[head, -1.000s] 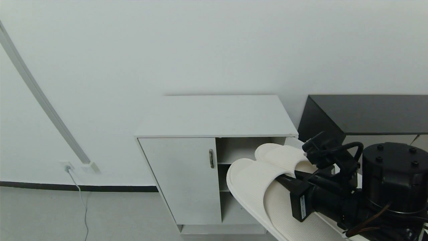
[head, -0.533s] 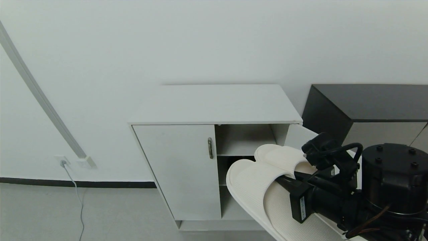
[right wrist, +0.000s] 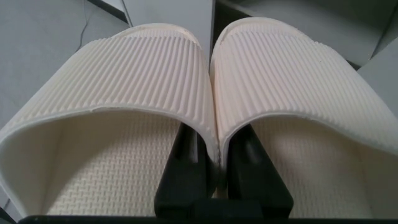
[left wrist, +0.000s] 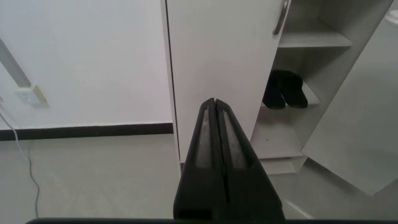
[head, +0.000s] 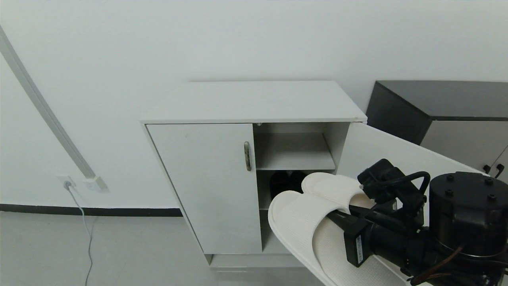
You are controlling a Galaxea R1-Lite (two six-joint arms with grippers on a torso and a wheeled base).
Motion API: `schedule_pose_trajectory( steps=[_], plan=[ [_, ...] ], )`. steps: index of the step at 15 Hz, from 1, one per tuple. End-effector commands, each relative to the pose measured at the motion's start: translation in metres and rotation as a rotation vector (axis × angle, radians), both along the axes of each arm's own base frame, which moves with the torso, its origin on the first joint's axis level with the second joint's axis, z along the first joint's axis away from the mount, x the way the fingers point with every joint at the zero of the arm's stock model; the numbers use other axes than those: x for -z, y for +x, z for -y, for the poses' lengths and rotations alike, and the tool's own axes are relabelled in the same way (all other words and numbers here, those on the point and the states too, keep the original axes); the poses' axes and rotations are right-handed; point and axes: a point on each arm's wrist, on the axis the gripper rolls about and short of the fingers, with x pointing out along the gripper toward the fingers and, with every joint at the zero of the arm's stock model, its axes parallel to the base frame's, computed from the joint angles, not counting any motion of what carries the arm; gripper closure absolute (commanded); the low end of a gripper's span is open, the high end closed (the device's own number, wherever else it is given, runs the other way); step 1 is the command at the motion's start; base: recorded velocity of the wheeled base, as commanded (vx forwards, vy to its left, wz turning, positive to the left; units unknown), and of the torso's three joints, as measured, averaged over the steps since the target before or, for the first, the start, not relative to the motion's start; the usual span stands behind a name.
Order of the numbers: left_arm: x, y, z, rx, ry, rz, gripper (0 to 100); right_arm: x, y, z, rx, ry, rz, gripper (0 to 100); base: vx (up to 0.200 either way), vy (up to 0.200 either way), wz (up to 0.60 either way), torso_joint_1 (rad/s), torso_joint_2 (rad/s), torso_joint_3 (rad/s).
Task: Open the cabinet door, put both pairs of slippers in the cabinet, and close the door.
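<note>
The white cabinet (head: 254,103) stands against the wall. Its left door (head: 206,186) is closed and its right door (head: 397,155) is swung open toward me. A dark pair of slippers (head: 287,182) sits on the middle shelf, the dark slippers (left wrist: 285,90) also showing in the left wrist view. My right gripper (head: 335,213) is shut on a cream-white ribbed pair of slippers (head: 309,214), held side by side just in front of the open compartment. Its fingers (right wrist: 186,155) pinch the inner walls of the white slippers (right wrist: 205,93). My left gripper (left wrist: 214,118) is shut and empty, low before the closed door (left wrist: 217,56).
A black cabinet (head: 436,99) stands right of the white one, behind the open door. A wall socket (head: 65,184) with a hanging cable is at the left, beside a slanted wall conduit (head: 39,103). Bare grey floor (head: 99,250) lies left of the cabinet.
The whole head picture has shifted: the cabinet now sits higher and larger, showing more of its inside, the dark slippers and the open door. The right arm holds the white slippers as before.
</note>
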Motion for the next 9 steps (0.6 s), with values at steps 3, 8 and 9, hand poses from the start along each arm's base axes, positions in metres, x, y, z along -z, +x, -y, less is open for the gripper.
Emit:
schedule_pose_trajectory(
  steps=[3, 8, 9],
  plan=[
    [0.0000, 0.0000, 0.0000, 0.000, 0.000, 0.000, 100, 0.0006, 0.0000, -0.0006, -0.008, 0.004, 0.001, 100, 0.000, 0.000, 0.00, -0.173, 0.50, 0.321],
    [0.0000, 0.0000, 0.0000, 0.000, 0.000, 0.000, 100, 0.0020, -0.0006, 0.0000, -0.012, 0.002, 0.000, 100, 0.000, 0.000, 0.00, -0.143, 0.48, 0.329],
    [0.0000, 0.0000, 0.0000, 0.000, 0.000, 0.000, 100, 0.0024, -0.0007, 0.0002, -0.011, 0.005, 0.000, 100, 0.000, 0.000, 0.00, -0.115, 0.46, 0.334]
  ],
)
